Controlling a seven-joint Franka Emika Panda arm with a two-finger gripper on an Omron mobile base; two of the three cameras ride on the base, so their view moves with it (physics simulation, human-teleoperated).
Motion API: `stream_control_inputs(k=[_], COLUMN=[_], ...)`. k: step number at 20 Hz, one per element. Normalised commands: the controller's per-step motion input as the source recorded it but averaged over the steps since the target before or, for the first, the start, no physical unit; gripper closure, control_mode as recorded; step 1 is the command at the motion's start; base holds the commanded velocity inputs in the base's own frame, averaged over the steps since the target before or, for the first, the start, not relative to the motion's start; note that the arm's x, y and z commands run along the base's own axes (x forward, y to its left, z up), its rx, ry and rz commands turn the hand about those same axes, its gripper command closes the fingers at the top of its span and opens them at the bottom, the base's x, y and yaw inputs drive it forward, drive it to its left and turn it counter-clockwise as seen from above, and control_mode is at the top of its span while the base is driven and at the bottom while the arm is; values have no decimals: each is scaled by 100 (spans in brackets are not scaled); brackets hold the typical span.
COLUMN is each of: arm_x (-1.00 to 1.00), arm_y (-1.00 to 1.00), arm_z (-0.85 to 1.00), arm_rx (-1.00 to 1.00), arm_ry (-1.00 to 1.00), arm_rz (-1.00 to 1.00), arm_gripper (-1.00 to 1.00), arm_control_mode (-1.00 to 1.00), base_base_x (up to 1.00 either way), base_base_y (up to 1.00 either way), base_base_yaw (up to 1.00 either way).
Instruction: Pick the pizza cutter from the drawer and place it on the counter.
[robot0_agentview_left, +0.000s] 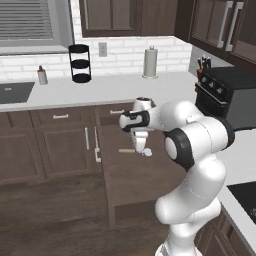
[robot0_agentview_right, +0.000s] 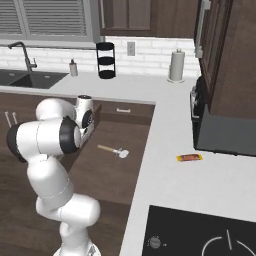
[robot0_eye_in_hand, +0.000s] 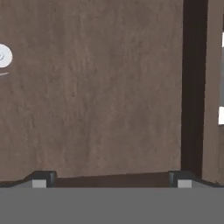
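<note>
The drawer (robot0_agentview_left: 134, 186) stands pulled out, wide and dark brown, with a flat floor (robot0_eye_in_hand: 96, 87). On that floor lies the pizza cutter (robot0_agentview_left: 131, 150), tan handle and whitish round wheel (robot0_agentview_right: 114, 150). My gripper (robot0_agentview_left: 142, 149) hangs over the drawer, pointing down, high up and well off to the side of the cutter. In the hand view my gripper (robot0_eye_in_hand: 111, 179) is open with nothing between its fingertips (robot0_eye_in_hand: 41, 179), and only the wheel (robot0_eye_in_hand: 3, 56) shows, at the left edge. The pale counter (robot0_agentview_left: 100, 87) runs behind the drawer and along its right side (robot0_agentview_right: 170, 145).
A small orange-red bar (robot0_agentview_right: 189, 158) lies on the counter by the dark toaster oven (robot0_agentview_left: 225, 95). At the back stand a paper towel roll (robot0_agentview_left: 150, 62), a black tiered stand (robot0_agentview_left: 79, 63) and a knife block (robot0_agentview_left: 202, 67). Sink (robot0_agentview_right: 25, 79) far left, cooktop (robot0_agentview_right: 200, 235) near right.
</note>
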Motion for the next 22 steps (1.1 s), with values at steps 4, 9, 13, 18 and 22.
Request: stream_control_inputs(k=[4, 9, 13, 18, 22], arm_x=[5, 19, 42, 64, 70], arm_y=[-5, 11, 14, 12, 26], arm_z=[0, 0, 11, -1, -27], arm_rx=[-8, -17, -7, 0, 0], arm_ry=[6, 2, 0, 11, 17], arm_rz=[-93, -74, -21, 4, 0], arm_gripper=[-100, -100, -100, -100, -100], arm_control_mode=[-100, -100, -100, -100, -100], base_base_x=[0, 0, 0, 0, 0], base_base_y=[0, 0, 0, 0, 0], base_base_yaw=[0, 0, 0, 0, 0])
